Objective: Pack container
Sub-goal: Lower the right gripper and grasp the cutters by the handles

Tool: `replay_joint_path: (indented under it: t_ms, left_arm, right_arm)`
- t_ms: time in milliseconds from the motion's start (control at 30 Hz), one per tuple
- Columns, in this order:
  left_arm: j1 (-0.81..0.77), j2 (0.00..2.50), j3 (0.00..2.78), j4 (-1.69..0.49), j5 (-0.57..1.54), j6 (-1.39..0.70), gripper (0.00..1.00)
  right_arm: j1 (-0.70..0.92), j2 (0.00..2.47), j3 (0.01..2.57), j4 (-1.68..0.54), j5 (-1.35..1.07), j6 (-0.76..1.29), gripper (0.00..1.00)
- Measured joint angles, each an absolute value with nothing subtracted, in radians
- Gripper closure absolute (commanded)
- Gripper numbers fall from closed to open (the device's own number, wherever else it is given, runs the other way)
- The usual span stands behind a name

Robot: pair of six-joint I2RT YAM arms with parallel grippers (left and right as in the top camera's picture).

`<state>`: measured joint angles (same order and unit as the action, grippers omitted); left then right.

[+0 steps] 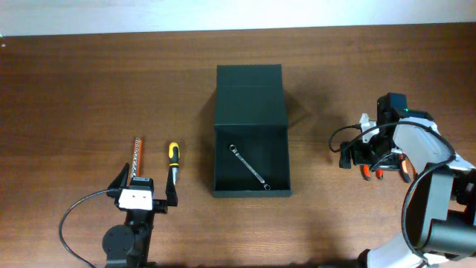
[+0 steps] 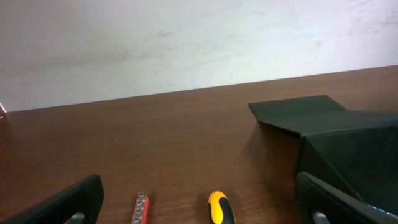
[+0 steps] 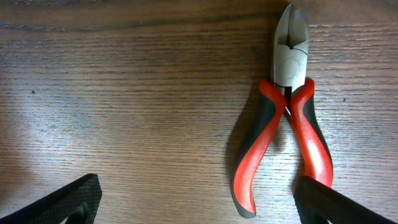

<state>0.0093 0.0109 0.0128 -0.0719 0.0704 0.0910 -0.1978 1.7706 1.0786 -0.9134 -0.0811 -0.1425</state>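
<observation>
The dark green-black container (image 1: 277, 156) sits open at the table's middle, its flap lid (image 1: 249, 85) folded back; a silver wrench (image 1: 248, 167) lies inside. It shows at the right in the left wrist view (image 2: 348, 140). A yellow-black screwdriver (image 1: 172, 160) and a red bit holder (image 1: 137, 155) lie left of it, also in the left wrist view: bit holder (image 2: 140, 208), screwdriver. My left gripper (image 1: 145, 186) is open just in front of them. Red-handled pliers (image 3: 289, 124) lie on the table; my right gripper (image 3: 199, 202) is open above them, in the overhead view (image 1: 375, 152).
The wooden table (image 1: 89, 89) ends at a pale wall along the back (image 2: 186, 37). Cables loop beside each arm base near the front edge.
</observation>
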Motion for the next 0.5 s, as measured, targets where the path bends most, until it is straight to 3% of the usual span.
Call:
replay_joint_path:
  t_ms: [500]
  left_arm:
    - [0.009, 0.011, 0.013, -0.072, 0.070, 0.091, 0.01]
  right_arm:
    - [-0.198, 1.836, 1.082, -0.917, -0.078, -0.142, 0.01]
